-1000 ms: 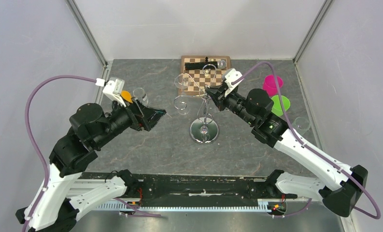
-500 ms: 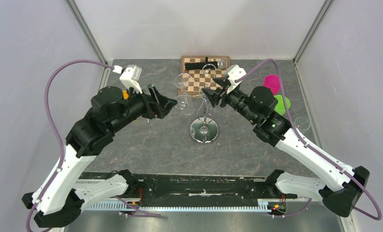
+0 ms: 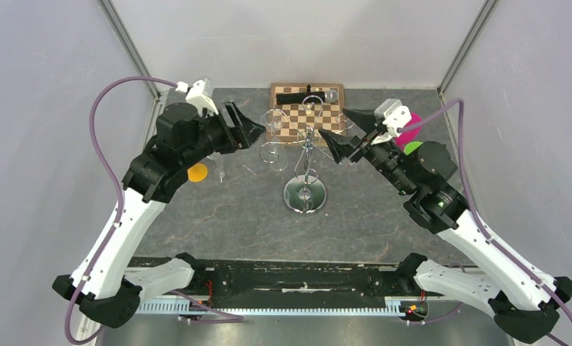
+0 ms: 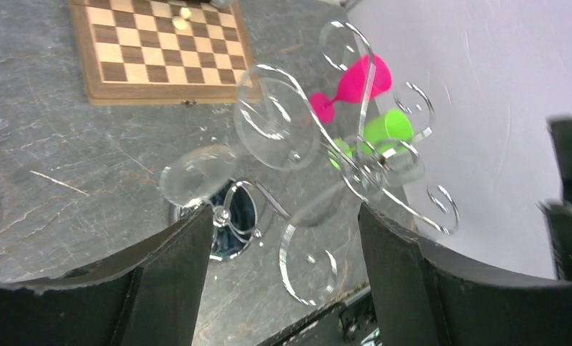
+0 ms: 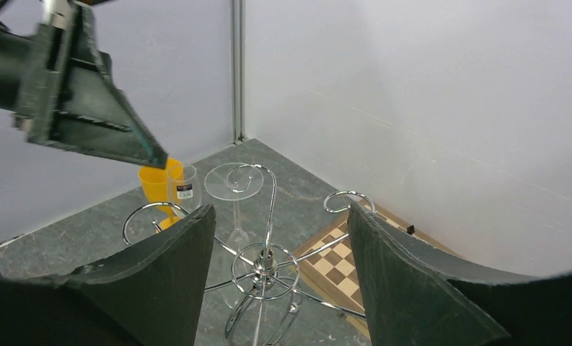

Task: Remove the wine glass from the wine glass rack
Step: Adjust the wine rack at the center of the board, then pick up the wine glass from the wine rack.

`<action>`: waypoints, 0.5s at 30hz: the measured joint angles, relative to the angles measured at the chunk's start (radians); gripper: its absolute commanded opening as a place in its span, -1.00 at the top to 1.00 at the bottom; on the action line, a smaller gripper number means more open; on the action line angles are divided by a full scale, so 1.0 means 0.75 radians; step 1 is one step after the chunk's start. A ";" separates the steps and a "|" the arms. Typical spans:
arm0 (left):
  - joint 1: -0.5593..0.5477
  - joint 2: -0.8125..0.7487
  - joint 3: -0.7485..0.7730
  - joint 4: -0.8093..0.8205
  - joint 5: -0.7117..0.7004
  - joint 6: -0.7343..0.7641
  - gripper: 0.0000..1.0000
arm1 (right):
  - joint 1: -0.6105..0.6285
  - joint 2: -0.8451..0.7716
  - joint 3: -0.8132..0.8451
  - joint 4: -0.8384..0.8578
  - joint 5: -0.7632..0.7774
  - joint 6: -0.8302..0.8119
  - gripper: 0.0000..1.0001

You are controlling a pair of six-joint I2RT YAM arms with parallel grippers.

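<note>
The wine glass rack (image 3: 305, 160) is a silver wire stand with a round mirrored base (image 3: 304, 195), mid-table. A clear wine glass (image 5: 234, 196) hangs upside down from one curled arm, foot on top; it also shows in the left wrist view (image 4: 272, 124) and overhead (image 3: 273, 122). My left gripper (image 3: 254, 128) hovers just left of the rack, open, the wine glass ahead of its fingertips (image 4: 286, 216). My right gripper (image 3: 333, 122) is open on the rack's right, its fingers framing the rack's hub (image 5: 266, 263) from above (image 5: 281, 209). Neither holds anything.
A wooden chessboard (image 3: 308, 109) lies behind the rack with a black item (image 3: 290, 96) and a clear glass (image 3: 331, 94) on it. An orange cup (image 3: 197, 171) and a clear tumbler (image 3: 218, 169) stand left; pink (image 3: 410, 130) and green (image 3: 413, 148) cups right. White walls enclose three sides.
My right gripper opened, let go of the rack's top and drew back to the right. My left arm swung forward toward the rack, staying open.
</note>
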 measured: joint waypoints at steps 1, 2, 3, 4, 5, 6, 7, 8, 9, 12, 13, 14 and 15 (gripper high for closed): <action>0.064 0.004 -0.024 0.036 0.050 -0.025 -0.53 | 0.000 -0.013 0.000 -0.001 0.003 0.004 -0.43; 0.121 0.006 -0.048 0.062 0.088 -0.049 -0.50 | 0.000 -0.025 0.000 -0.004 0.003 0.005 -0.43; 0.165 0.006 -0.069 0.081 0.120 -0.072 -0.48 | 0.000 -0.038 0.000 -0.009 0.003 0.005 -0.43; 0.222 0.007 -0.103 0.120 0.172 -0.106 -0.46 | 0.000 -0.047 0.000 -0.013 0.003 0.005 -0.44; 0.273 0.008 -0.137 0.156 0.225 -0.140 -0.45 | 0.000 -0.057 0.000 -0.017 0.003 0.005 -0.44; 0.307 0.012 -0.161 0.180 0.262 -0.163 -0.44 | 0.000 -0.065 0.000 -0.022 0.003 0.004 -0.44; 0.345 0.021 -0.189 0.215 0.306 -0.200 -0.44 | 0.000 -0.071 0.000 -0.027 0.004 0.004 -0.44; 0.369 0.032 -0.209 0.241 0.342 -0.228 -0.44 | 0.000 -0.077 0.000 -0.033 0.005 0.005 -0.44; 0.385 0.045 -0.221 0.264 0.376 -0.256 -0.44 | 0.000 -0.081 0.000 -0.039 0.007 0.004 -0.44; 0.403 0.081 -0.235 0.328 0.461 -0.319 -0.43 | 0.000 -0.091 -0.001 -0.056 0.009 0.004 -0.44; 0.409 0.092 -0.237 0.355 0.495 -0.347 -0.42 | 0.000 -0.094 -0.002 -0.060 0.013 0.004 -0.44; 0.411 0.099 -0.238 0.376 0.512 -0.363 -0.40 | 0.000 -0.097 -0.005 -0.061 0.015 0.004 -0.44; 0.415 0.105 -0.240 0.401 0.536 -0.384 -0.38 | 0.000 -0.100 -0.008 -0.062 0.017 0.004 -0.45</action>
